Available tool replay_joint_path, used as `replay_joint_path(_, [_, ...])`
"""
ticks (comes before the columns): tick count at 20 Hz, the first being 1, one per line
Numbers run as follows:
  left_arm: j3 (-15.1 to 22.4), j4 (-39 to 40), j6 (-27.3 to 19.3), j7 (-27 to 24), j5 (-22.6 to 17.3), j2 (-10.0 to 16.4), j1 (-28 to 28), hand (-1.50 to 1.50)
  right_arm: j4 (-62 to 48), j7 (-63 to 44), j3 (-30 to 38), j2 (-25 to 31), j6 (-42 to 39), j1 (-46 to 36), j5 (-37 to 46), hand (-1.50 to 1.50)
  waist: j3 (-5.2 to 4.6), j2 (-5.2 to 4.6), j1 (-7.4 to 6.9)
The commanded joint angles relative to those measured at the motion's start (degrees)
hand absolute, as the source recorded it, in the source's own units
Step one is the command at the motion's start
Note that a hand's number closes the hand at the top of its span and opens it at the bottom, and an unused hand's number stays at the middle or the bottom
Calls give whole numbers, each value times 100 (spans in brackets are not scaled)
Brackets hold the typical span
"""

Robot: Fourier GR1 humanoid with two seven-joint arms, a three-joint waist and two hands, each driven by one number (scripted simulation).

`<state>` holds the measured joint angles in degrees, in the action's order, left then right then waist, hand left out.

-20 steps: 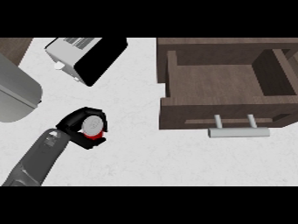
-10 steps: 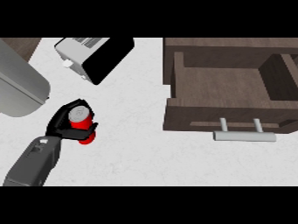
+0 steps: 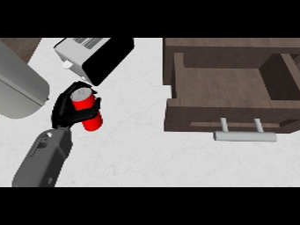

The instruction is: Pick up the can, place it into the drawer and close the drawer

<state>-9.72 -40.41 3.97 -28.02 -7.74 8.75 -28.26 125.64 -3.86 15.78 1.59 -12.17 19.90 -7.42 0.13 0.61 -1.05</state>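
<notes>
Can (image 3: 91, 116) was held in the left hand (image 3: 65, 110), fingers curled round it. Judged step: pickup. Open drawer (image 3: 198, 115) stood well right of the hand; next move calls for carrying it across and lowering it inside.

Toaster, grey vessel and bench around the fingers (image 3: 62, 107)

A toaster (image 3: 93, 57) sits just beyond the fingers, angled, with a pale body, slots on top and a black side facing them; its near corner comes very close, though contact cannot be told. To their left stands a large, smooth, rounded grey vessel (image 3: 9, 83), cut off by the view's edge. A white speckled bench (image 3: 152, 158) spreads under and to the right of the fingers. Dark wood (image 3: 16, 42) shows past the vessel, far left of the fingers.
</notes>
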Motion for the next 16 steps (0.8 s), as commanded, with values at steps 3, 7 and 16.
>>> replay_joint_path(3, [528, -2142, -669, 1286, 122, -325, 302, 150, 173, -16, -183, -151, 92, 20, 234, -150, -4, -8, 16])
replay_joint_path(7, [1000, -3468, -1087, 2210, 319, -616, 540, 150, 208, -135, -205, -152, 164, -98, 185, -150, -7, -18, 39])
replay_joint_path(16, [1783, -3798, -2049, 3867, 751, -870, -826, 150, 43, -143, -313, -152, 228, -223, 375, -150, -11, -55, 149])
